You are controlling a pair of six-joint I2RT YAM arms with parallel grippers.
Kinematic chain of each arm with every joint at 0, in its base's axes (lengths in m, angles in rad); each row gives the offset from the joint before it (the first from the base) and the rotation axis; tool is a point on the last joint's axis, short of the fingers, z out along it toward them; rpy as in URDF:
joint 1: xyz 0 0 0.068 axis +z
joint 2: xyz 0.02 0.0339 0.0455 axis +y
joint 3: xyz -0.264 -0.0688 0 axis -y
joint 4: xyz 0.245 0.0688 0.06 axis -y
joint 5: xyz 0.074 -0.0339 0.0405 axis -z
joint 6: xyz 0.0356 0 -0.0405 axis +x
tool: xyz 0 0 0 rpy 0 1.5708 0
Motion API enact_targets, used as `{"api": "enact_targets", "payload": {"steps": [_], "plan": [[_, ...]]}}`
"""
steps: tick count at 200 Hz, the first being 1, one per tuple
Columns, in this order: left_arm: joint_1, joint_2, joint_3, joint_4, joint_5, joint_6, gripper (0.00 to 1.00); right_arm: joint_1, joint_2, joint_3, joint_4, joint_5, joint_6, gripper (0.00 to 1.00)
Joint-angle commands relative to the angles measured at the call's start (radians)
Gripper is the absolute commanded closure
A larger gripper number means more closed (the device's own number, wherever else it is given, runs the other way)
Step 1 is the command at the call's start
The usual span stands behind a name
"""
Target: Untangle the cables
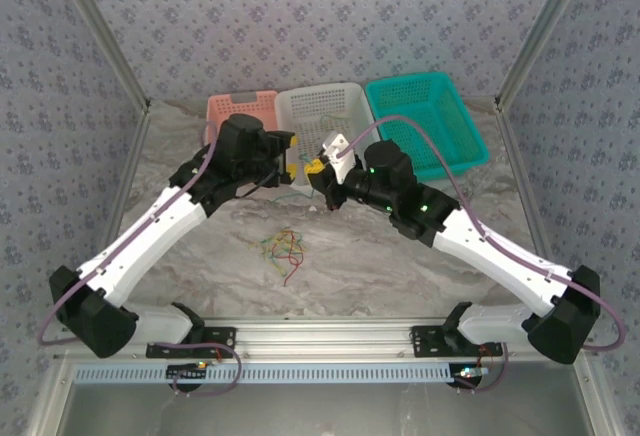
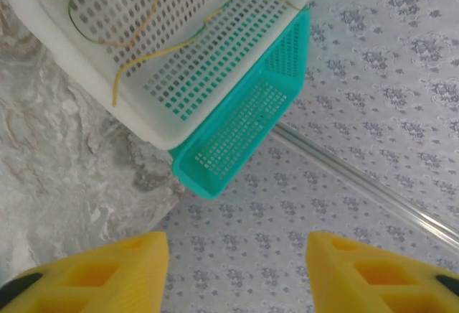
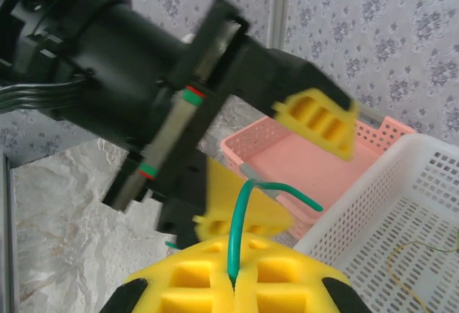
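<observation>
A loose bunch of cables [image 1: 283, 248] in red, yellow, green and orange lies on the marble table [image 1: 400, 276] in front of both arms. My right gripper [image 3: 233, 284] is shut on one green cable [image 3: 240, 220], which rises from between its yellow pads and bends to the right. In the top view the right gripper [image 1: 316, 170] is raised near the white basket [image 1: 320, 106]. My left gripper [image 1: 290, 154] faces it closely and is open, with nothing between its yellow fingers [image 2: 122, 270]. Several yellow cables [image 2: 136, 40] lie inside the white basket [image 2: 165, 130].
A pink basket [image 1: 240, 106], the white basket and a teal basket [image 1: 425, 121] stand in a row at the back of the table. Patterned walls and metal posts enclose the space. The left arm's black wrist [image 3: 107, 76] crowds the right wrist view.
</observation>
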Motion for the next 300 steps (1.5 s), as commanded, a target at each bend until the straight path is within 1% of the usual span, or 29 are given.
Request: {"api": "enact_targets", "payload": {"steps": [1, 11, 18, 38, 53, 73, 78, 86, 100, 114, 128, 134, 151, 168, 179, 193, 213, 216, 220, 226, 228, 233, 237, 246, 261, 286, 292, 300], "plan": [[-0.015, 0.002, 0.054, 0.085, 0.043, -0.004, 0.60, 0.024, 0.020, 0.044, -0.013, 0.037, -0.047, 1.00], [-0.017, 0.003, 0.057, 0.088, 0.040, -0.004, 0.73, 0.028, 0.025, 0.043, -0.013, 0.044, -0.046, 1.00], [-0.016, 0.002, 0.057, 0.090, 0.039, -0.004, 0.80, 0.029, 0.026, 0.041, -0.012, 0.048, -0.042, 1.00], [-0.016, -0.007, 0.052, 0.088, 0.037, -0.002, 0.90, 0.028, 0.031, 0.034, -0.009, 0.050, -0.034, 1.00], [-0.012, -0.018, 0.043, 0.085, 0.031, 0.003, 1.00, 0.028, 0.034, 0.037, -0.021, 0.037, -0.025, 1.00], [0.005, -0.029, 0.047, 0.076, 0.019, 0.044, 1.00, 0.023, 0.043, 0.044, -0.059, -0.001, -0.002, 1.00], [0.012, -0.029, 0.057, 0.065, 0.016, 0.069, 1.00, 0.015, 0.047, 0.044, -0.074, -0.025, 0.010, 1.00], [0.023, -0.027, 0.083, 0.047, 0.002, 0.124, 1.00, 0.004, 0.055, 0.090, -0.103, -0.072, 0.034, 1.00], [0.043, -0.015, 0.135, 0.032, -0.030, 0.264, 1.00, -0.022, 0.086, 0.130, -0.164, -0.195, 0.075, 1.00], [0.057, -0.001, 0.145, 0.164, -0.031, 0.417, 1.00, -0.050, 0.134, 0.181, -0.225, -0.338, 0.144, 1.00], [0.062, 0.019, 0.166, 0.259, -0.008, 0.583, 1.00, -0.073, 0.181, 0.213, -0.237, -0.466, 0.209, 1.00], [0.060, 0.028, 0.178, 0.297, 0.011, 0.670, 1.00, -0.078, 0.198, 0.226, -0.240, -0.508, 0.231, 1.00], [0.054, 0.052, 0.223, 0.306, 0.059, 0.885, 1.00, -0.092, 0.266, 0.275, -0.262, -0.619, 0.295, 1.00], [0.042, 0.047, 0.225, 0.326, 0.062, 1.044, 1.00, -0.097, 0.328, 0.319, -0.308, -0.692, 0.327, 1.00], [0.041, 0.038, 0.207, 0.350, 0.059, 1.104, 1.00, -0.096, 0.354, 0.333, -0.308, -0.730, 0.343, 1.00], [0.042, 0.025, 0.189, 0.372, 0.048, 1.153, 1.00, -0.098, 0.367, 0.334, -0.283, -0.746, 0.371, 1.00], [0.050, 0.007, 0.180, 0.347, 0.017, 1.167, 1.00, -0.115, 0.361, 0.323, -0.232, -0.728, 0.412, 1.00], [0.053, 0.004, 0.180, 0.338, 0.012, 1.164, 0.95, -0.120, 0.358, 0.321, -0.220, -0.725, 0.422, 1.00], [0.056, 0.000, 0.181, 0.320, 0.004, 1.159, 0.83, -0.130, 0.354, 0.318, -0.203, -0.717, 0.437, 1.00], [0.059, -0.009, 0.188, 0.274, -0.019, 1.152, 0.60, -0.141, 0.351, 0.316, -0.191, -0.711, 0.452, 1.00], [0.060, -0.012, 0.191, 0.260, -0.029, 1.149, 0.54, -0.145, 0.350, 0.317, -0.186, -0.709, 0.457, 1.00], [0.063, -0.021, 0.197, 0.222, -0.047, 1.144, 0.45, -0.156, 0.350, 0.319, -0.178, -0.706, 0.469, 1.00], [0.064, -0.030, 0.201, 0.186, -0.060, 1.142, 0.41, -0.164, 0.349, 0.320, -0.174, -0.706, 0.477, 1.00], [0.069, -0.049, 0.210, 0.122, -0.073, 1.148, 0.36, -0.183, 0.351, 0.330, -0.174, -0.707, 0.492, 1.00], [0.070, -0.085, 0.208, 0.021, -0.085, 1.175, 0.33, -0.204, 0.356, 0.348, -0.186, -0.708, 0.507, 1.00], [0.071, -0.146, 0.166, -0.118, -0.076, 1.236, 0.33, -0.237, 0.372, 0.384, -0.221, -0.711, 0.538, 1.00], [0.071, -0.166, 0.145, -0.134, -0.076, 1.246, 0.33, -0.242, 0.373, 0.388, -0.221, -0.712, 0.549, 1.00], [0.071, -0.195, 0.109, -0.137, -0.066, 1.261, 0.36, -0.250, 0.378, 0.395, -0.224, -0.709, 0.563, 1.00]]}}
